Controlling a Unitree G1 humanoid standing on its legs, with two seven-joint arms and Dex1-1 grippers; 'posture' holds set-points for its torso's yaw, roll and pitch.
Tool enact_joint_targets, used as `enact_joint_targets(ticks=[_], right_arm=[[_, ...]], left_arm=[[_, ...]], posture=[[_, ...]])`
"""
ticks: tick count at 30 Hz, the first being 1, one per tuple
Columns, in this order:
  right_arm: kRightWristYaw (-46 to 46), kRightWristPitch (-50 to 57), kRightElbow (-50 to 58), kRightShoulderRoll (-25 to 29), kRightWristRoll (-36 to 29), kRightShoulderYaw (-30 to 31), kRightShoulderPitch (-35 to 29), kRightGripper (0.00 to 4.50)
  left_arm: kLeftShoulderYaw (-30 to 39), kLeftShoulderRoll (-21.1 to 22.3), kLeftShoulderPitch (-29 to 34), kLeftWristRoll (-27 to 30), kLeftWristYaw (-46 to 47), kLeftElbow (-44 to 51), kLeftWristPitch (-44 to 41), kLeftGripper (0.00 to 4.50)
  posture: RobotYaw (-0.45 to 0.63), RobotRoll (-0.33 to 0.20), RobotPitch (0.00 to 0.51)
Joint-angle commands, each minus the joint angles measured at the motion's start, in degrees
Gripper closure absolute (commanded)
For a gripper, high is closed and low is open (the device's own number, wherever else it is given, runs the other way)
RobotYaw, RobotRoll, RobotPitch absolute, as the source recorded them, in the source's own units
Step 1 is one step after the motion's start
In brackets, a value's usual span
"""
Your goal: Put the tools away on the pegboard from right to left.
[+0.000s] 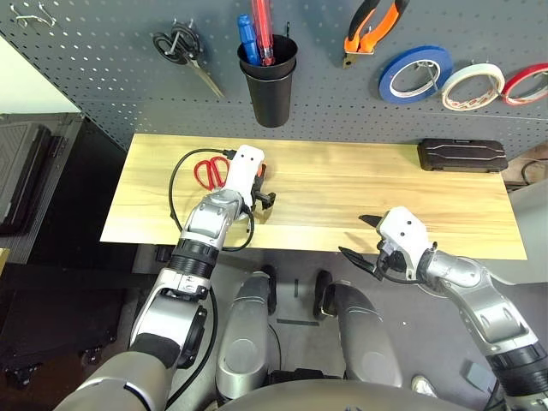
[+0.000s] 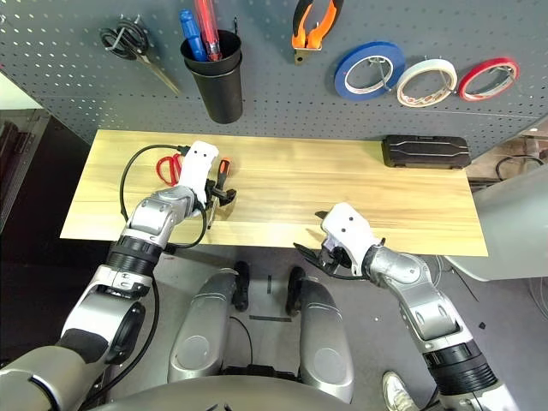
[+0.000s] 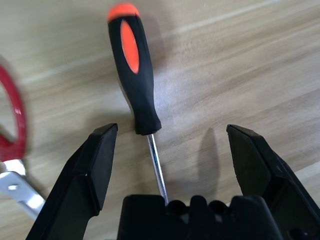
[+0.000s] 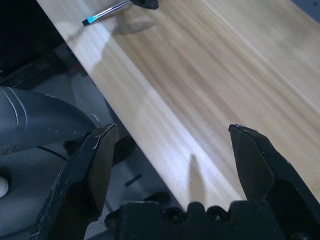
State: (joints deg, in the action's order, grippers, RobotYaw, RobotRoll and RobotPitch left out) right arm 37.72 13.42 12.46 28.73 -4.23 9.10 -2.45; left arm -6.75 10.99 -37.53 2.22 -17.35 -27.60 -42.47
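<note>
The slim screwdriver (image 3: 132, 65), with its orange and black handle, lies on the wooden table (image 1: 342, 188). My left gripper (image 3: 172, 132) hangs open over it, one finger on each side of the shaft, not touching. The red-handled scissors (image 1: 208, 171) lie just left of that gripper (image 1: 262, 187). On the pegboard (image 1: 342, 111) hang the orange-handled pliers (image 1: 370, 30) and the white tape roll (image 1: 454, 96). My right gripper (image 1: 358, 237) stands open and empty at the table's front edge, right of centre. The screwdriver's tip (image 4: 107, 12) also appears in the right wrist view.
A black cup (image 1: 271, 86) on the pegboard holds a blue and a red screwdriver. Black-handled scissors (image 1: 180, 47) hang to its left. Blue tape (image 1: 402, 81) and red tape (image 1: 524, 86) flank the white roll. A black case (image 1: 462, 156) lies at the table's back right.
</note>
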Motion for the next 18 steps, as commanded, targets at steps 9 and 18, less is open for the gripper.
enact_joint_targets(ticks=[9,18], right_arm=[[-1.5,2.4,3.6,-0.2,0.7,1.1,-3.3,0.03],[-1.3,2.6,3.4,-0.2,0.7,1.3,-2.7,0.0]], left_arm=[[1.5,-2.1,-4.9,-1.3,1.9,-14.0,7.1,0.0],[2.1,-2.1,-5.7,-2.2,3.6,-18.0,10.6,2.53]], posture=[[-0.03,0.0,0.409],[-0.01,0.0,0.405]])
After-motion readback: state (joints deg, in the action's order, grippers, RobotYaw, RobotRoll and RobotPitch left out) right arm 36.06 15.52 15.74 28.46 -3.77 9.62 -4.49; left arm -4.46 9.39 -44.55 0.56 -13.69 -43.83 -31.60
